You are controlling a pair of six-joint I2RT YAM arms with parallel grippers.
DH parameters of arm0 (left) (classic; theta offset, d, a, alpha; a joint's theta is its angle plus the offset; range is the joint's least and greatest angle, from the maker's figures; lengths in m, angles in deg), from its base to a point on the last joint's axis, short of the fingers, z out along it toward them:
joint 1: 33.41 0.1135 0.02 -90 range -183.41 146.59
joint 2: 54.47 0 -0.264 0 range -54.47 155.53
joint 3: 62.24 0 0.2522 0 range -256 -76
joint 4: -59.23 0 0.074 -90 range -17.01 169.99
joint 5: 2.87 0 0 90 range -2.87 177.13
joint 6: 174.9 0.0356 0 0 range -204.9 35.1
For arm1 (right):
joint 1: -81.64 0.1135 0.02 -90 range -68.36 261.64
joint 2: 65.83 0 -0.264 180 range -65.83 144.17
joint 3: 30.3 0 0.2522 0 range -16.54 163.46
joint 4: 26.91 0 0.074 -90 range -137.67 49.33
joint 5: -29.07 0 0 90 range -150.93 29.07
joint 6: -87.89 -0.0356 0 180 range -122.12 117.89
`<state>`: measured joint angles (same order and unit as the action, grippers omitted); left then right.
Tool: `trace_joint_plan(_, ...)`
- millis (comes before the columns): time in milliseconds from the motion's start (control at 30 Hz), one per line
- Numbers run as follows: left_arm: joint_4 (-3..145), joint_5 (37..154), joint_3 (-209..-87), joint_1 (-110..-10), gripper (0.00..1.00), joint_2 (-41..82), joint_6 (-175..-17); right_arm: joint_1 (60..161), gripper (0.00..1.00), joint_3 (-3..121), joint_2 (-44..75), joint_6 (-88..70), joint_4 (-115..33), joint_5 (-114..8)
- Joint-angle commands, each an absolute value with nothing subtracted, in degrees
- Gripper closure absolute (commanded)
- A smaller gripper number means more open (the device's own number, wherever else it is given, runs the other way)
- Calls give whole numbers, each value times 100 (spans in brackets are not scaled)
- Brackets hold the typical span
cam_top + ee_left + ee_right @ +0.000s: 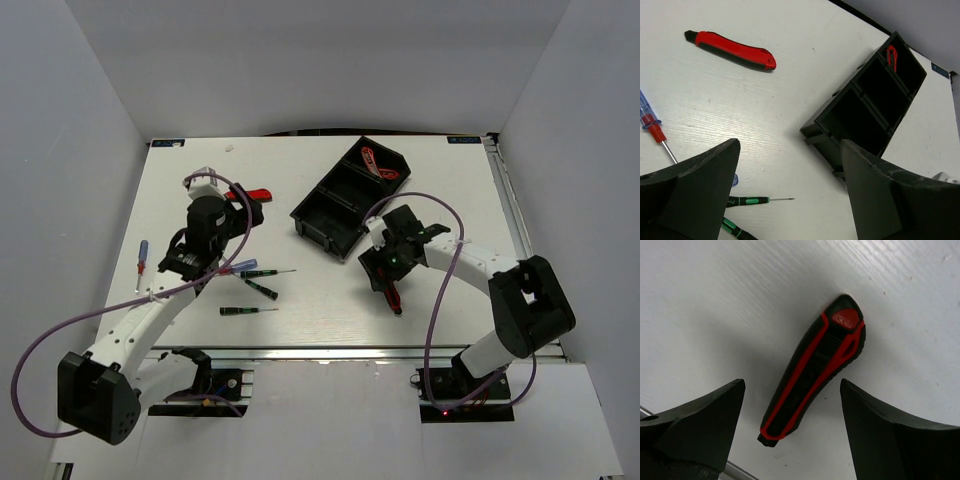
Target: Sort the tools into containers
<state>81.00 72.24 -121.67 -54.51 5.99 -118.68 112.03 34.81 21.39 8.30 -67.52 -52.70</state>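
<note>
1. The right hand (792,382) stood wide open and held nothing. Its two fingers (710,420) flanked a red-and-black utility knife (815,370), with bare bench showing between the knife and each finger.
2. That knife lay flat on the white bench (330,300), on the near side of the black tray (325,232) and right of centre. In the top view only its near end (393,298) showed past the hand (385,270).
3. Whether the fingertips touched the bench could not be told.
4. The left hand (790,142) was also spread wide and empty, and touched no tool.
5. In its wrist view, a second utility knife (732,50) lay on the bench. In the top view this knife (257,194) sat just beside the left hand (240,212), left of the tray.
6. A black-green screwdriver (752,201) lay close to the left hand's fingers, and a blue-red screwdriver (652,125) lay off to one side.
7. The top view showed more thin screwdrivers (262,290) on the bench near the left arm.
8. The tray (816,131) lay diagonally, running from mid-bench towards the far right.
9. Red-and-black utility knives lay in its far end compartment.
</note>
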Motion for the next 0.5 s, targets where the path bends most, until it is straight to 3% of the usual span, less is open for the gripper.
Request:
trace_joint_plan(0, 8275, 6921, -12205, -5450, 7, 345, -12075, 11240, 18, 3400, 2267, 580, -6651, -5696)
trace_joint_plan(200, 8310, 6973, -12187, -5450, 7, 441, -12181, 11380, 22, 3250, 2373, 465, -6625, -5829)
trace_joint_plan(467, 8187, 7237, -12389, -5450, 7, 880, -12190, 11530, 42, 3347, 2681, 158, -6669, -6066)
